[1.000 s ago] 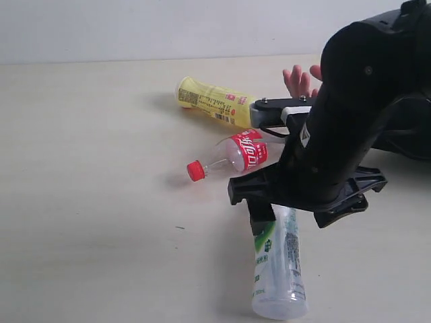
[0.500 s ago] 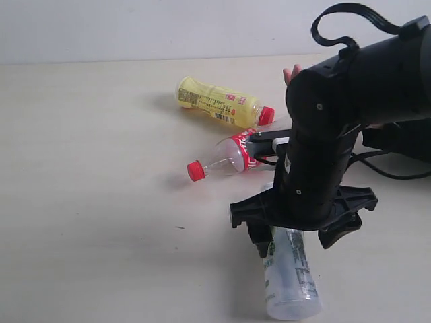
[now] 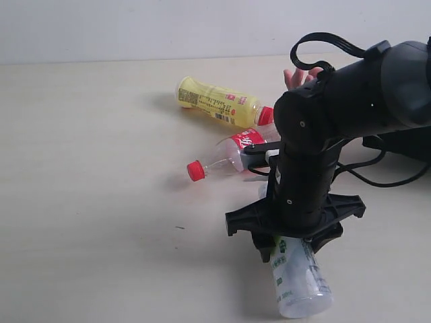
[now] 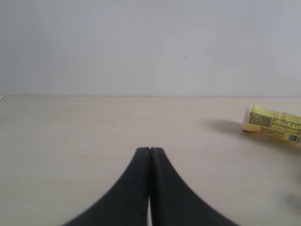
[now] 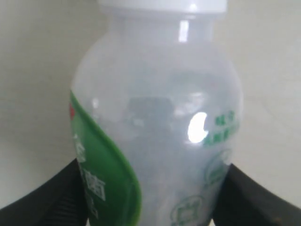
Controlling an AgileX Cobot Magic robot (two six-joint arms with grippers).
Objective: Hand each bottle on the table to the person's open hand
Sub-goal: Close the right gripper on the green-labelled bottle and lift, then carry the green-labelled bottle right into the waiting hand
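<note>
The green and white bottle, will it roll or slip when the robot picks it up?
Probably rolls if pushed: the white-green bottle lies on its round side on the table. It looks nearly empty, so likely light. Its shiny plastic might slip, though the right gripper hugs both sides.

1. Three small plastic bottles are lying in the exterior view: one yellow bottle with a red cap (image 3: 215,102), one clear bottle with a red label and red cap (image 3: 225,157) at its six o'clock, and one white-and-green labelled bottle (image 3: 300,282) at five o'clock from the clear one.
2. One flat pale beige table (image 3: 87,168) is carrying them.
3. One bare human hand (image 3: 300,75) is showing at two o'clock from the yellow bottle.
4. One black robot arm (image 3: 337,114) is showing in the exterior view.
5. Two black grippers are showing, one per wrist view: the left gripper (image 4: 150,155) and the right gripper (image 5: 150,193).
</note>
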